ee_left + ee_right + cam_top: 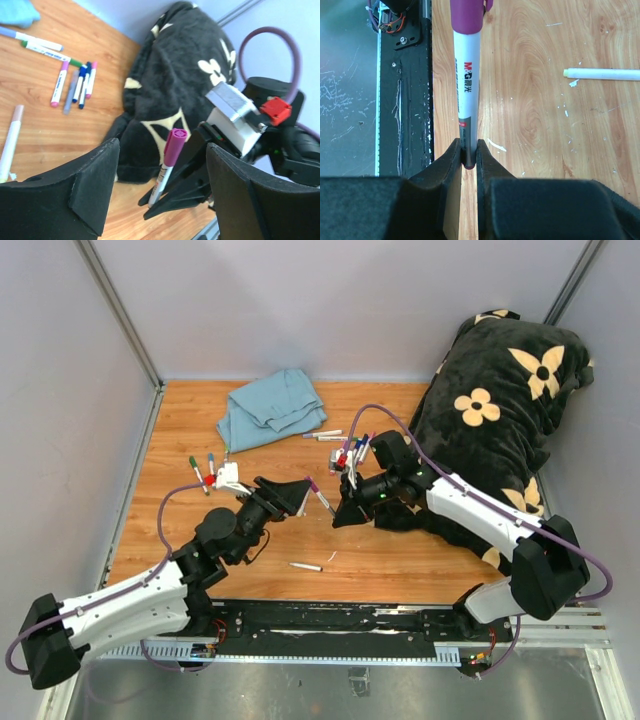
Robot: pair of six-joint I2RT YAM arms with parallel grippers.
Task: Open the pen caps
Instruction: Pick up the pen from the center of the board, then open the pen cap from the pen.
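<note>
Marker (465,90) tail hidden in my clenched right end effector (468,152); long axis slanting ahead and to the left, purple cap (175,145) toward released left end effector (161,152).

**Hidden, cropped and unresolved items: worktop, three views**
Purple cap (467,15): top cut off by the upper edge of the right wrist view. Purple-capped marker (466,90): rear end buried between the right gripper's (468,149) fingers (445,167). White marker (605,74): far end cropped at the right edge. Left gripper (162,145): fingers (90,190) cut off by the lower edge of the left wrist view. Blue cloth (17,12): only a corner shows in the left wrist view. Pale marker (11,142): lower end hidden behind the left finger. Marker group (75,85): blurred, print unreadable. Marker cluster (350,450): too small to count. Small red piece (209,480): too small to identify. Flowered cushion (500,410): near side hidden behind the right arm (480,505).
</note>
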